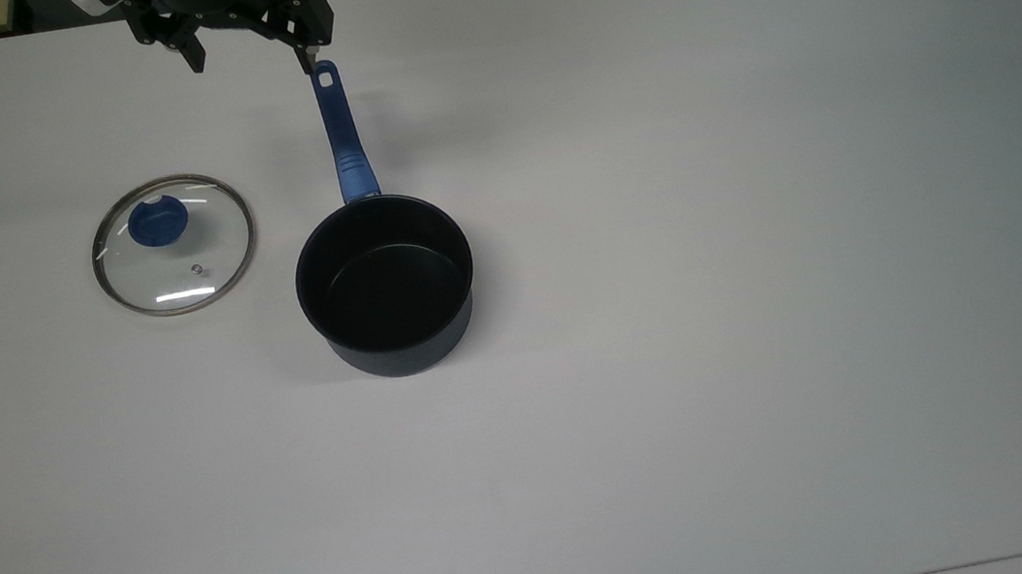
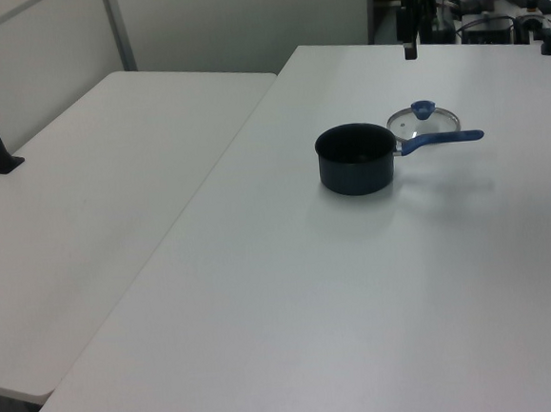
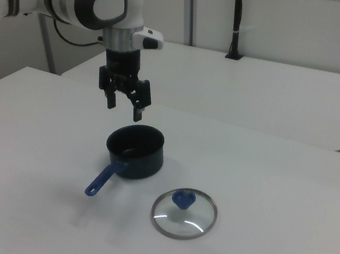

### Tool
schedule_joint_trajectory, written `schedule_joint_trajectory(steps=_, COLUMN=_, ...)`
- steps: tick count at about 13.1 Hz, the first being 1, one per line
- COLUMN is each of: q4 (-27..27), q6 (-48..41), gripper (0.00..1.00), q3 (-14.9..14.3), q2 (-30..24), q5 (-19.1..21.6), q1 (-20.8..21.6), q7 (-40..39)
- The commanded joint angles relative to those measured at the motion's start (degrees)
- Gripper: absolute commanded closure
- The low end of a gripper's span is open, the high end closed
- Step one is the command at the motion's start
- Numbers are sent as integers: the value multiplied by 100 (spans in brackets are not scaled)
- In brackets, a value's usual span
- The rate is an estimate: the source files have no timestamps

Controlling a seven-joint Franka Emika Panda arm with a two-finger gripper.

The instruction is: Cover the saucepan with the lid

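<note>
Hanging with jaws apart above the bench (image 1: 675,355), tool (image 1: 248,51) risks clipping the pan (image 1: 386,283) handle while crossing to the lid (image 1: 172,245) at the pan's 9 o'clock in the top view.

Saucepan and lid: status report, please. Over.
Gripper open, raised above table, holding nothing. Lid flat on table, apart from saucepan. Saucepan uncovered, empty. Nothing between them.

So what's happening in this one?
A robot arm hangs above a white table with its pincer open and empty. The saucepan stands uncovered. The lid lies flat on the table to the top view's left of it, apart from the pan, knob up. Nothing has been grasped yet, so the lid is not yet on the pan.
</note>
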Motion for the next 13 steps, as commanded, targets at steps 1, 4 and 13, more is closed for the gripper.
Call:
schedule_joint_trajectory(steps=1, q4=-16, q6=-25, gripper=0, q3=-24, q2=-100, q5=-2, q1=-61, q7=25)
schedule_joint_trajectory(steps=4, q4=-16, q6=-25, gripper=0, q3=-33, q2=-143, q5=78, q1=-61, q7=77)
schedule_joint_trajectory(steps=13, q4=239, q6=98, gripper=0, q3=-51, q2=225, q5=78, q1=9, q7=113)
